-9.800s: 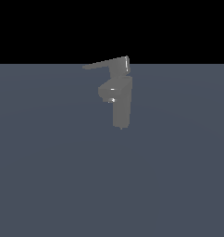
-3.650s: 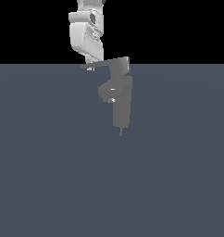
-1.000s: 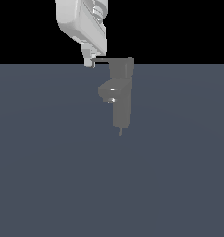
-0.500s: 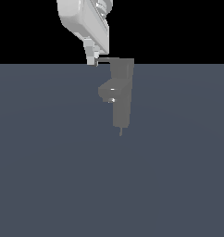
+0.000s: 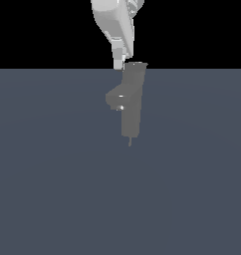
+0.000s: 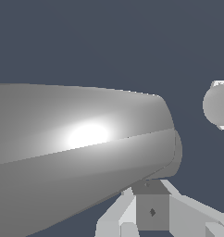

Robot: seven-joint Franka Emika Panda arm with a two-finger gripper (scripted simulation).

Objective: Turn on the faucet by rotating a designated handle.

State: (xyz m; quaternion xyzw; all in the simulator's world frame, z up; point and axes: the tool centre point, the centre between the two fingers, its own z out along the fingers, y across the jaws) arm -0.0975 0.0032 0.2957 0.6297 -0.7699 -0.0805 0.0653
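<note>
faucet: i am seeing the faucet (image 5: 131,102) standing upright in the upper middle of the exterior view, its top edge meeting the line where the grey desk (image 5: 53,189) gives way to black, its stubby spout (image 5: 114,99) jutting toward the exterior view's left.

handle: i am not making out the lever as a bar of its own in the exterior view; only the blocky cap (image 5: 134,65) is showing at the top of the column. in the wrist view a big rounded grey body (image 6: 81,143) is filling the middle, and i am judging it to be the handle or the cap seen close, but i cannot say which.

claw: the claw (image 5: 119,63) is sitting at the upper middle of the exterior view, just beside the cap on the exterior view's left and looking to be touching it. i cannot tell whether the claw is parted or closed; its tip reads as one pale block.

risk: i am judging that the push could slide off the cap, since i cannot confirm what the tip is bearing on. pressing on the fixed column instead of the lever would turn nothing.

hidden: the arm is being cut off by the top edge of the exterior view. the pale round shape (image 6: 219,104) at the right edge of the wrist view is too cropped to name.
</note>
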